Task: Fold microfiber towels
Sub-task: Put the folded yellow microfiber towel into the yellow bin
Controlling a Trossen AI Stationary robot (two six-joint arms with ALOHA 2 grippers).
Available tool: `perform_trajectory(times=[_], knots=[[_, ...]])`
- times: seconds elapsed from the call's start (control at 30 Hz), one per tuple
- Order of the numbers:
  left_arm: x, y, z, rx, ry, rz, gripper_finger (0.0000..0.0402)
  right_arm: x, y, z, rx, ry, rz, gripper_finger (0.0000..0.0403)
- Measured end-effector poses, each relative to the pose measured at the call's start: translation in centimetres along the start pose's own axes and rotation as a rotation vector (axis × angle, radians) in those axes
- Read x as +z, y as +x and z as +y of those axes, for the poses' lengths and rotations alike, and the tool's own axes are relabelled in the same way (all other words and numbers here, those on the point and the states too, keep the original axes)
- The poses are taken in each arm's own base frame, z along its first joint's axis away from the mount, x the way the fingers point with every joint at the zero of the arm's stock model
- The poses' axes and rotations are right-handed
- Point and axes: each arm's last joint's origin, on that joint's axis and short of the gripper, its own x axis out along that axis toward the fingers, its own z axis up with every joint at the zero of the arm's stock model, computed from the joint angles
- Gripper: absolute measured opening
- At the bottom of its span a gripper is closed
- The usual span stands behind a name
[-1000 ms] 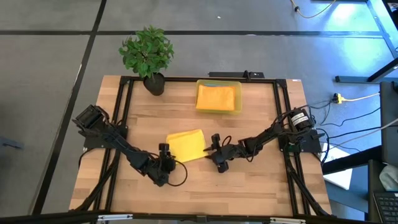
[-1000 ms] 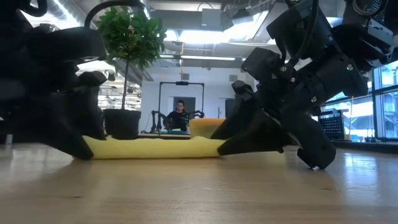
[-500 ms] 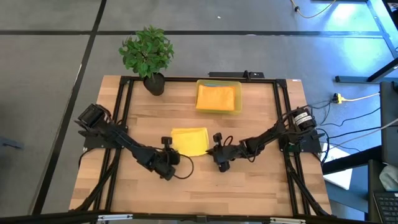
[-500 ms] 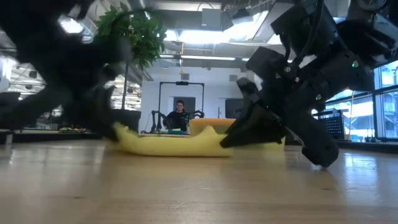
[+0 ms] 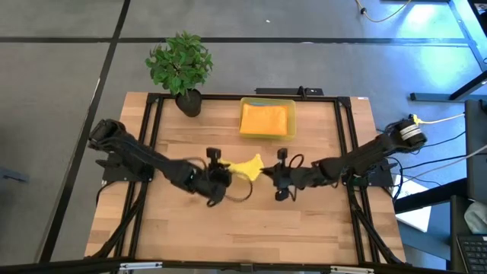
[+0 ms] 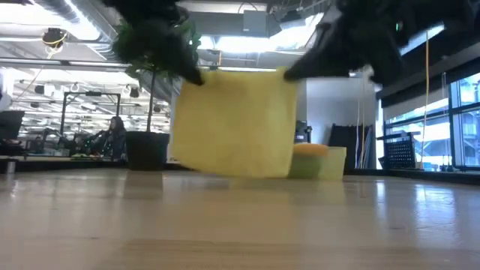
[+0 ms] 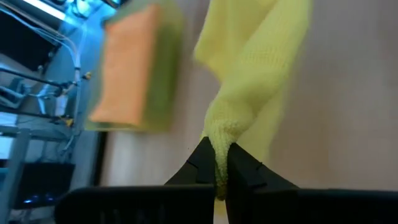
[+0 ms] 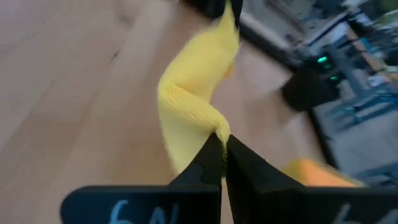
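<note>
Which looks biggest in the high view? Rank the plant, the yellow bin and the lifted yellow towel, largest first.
1. Plant, widest spread.
2. Yellow bin, a little smaller.
3. Yellow towel, only a narrow strip seen edge-on, pinched between the left gripper and right gripper.

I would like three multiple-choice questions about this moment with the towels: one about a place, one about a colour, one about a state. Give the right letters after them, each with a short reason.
1. Where is the yellow bin?
A. At the table's far edge, beside the potted plant
B. At the near edge
C. On the floor

2. What colour is the towel that hangs between the two pincers?
A. Green
B. Yellow
C. Teal-blue

3. How do the left pincer and the right pincer stand?
A. Both open
B. One open, one shut
C. Both shut on the towel

Answers:
1 A: the high view shows the bin at the far edge, near the plant.
2 B: the low view shows a yellow cloth hanging above the table.
3 C: each wrist view shows fingers pinching yellow cloth.
</note>
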Motion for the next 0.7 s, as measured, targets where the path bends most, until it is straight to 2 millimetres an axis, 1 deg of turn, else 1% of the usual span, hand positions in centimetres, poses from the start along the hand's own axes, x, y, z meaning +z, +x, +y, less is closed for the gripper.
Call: perform_trajectory(times=[0.07,0.13,0.23,0.4,0.53,0.63,0.7], knots=[[0.4,0.4,1.6,0.022,-0.017,-0.010,0.0000,0.6,-1.1,-1.3,-0.042,0.017,-0.013,0.0006],[0.6,0.7,3.5,0.047,-0.028,-0.016,0.0000,0.8,-2.0,-2.7,-0.073,0.035,-0.010,0.0006],[1.2,0.8,6.4,0.074,-0.062,-0.070,0.0000,0.7,-3.2,-5.0,-0.133,0.056,0.009,0.0006],[2.2,1.4,11.8,0.089,-0.142,-0.218,0.0000,0.1,-4.7,-9.1,-0.244,0.085,0.037,0.0006],[1.8,3.1,15.3,0.138,-0.177,-0.244,0.0000,-0.6,-5.6,-12.2,-0.323,0.105,0.037,0.0006],[1.1,5.2,17.6,0.141,-0.230,-0.257,0.0000,-1.4,-6.1,-14.3,-0.401,0.122,0.061,0.0006],[0.5,6.5,18.8,0.143,-0.242,-0.255,0.0000,-2.1,-6.3,-15.6,-0.435,0.122,0.078,0.0006]])
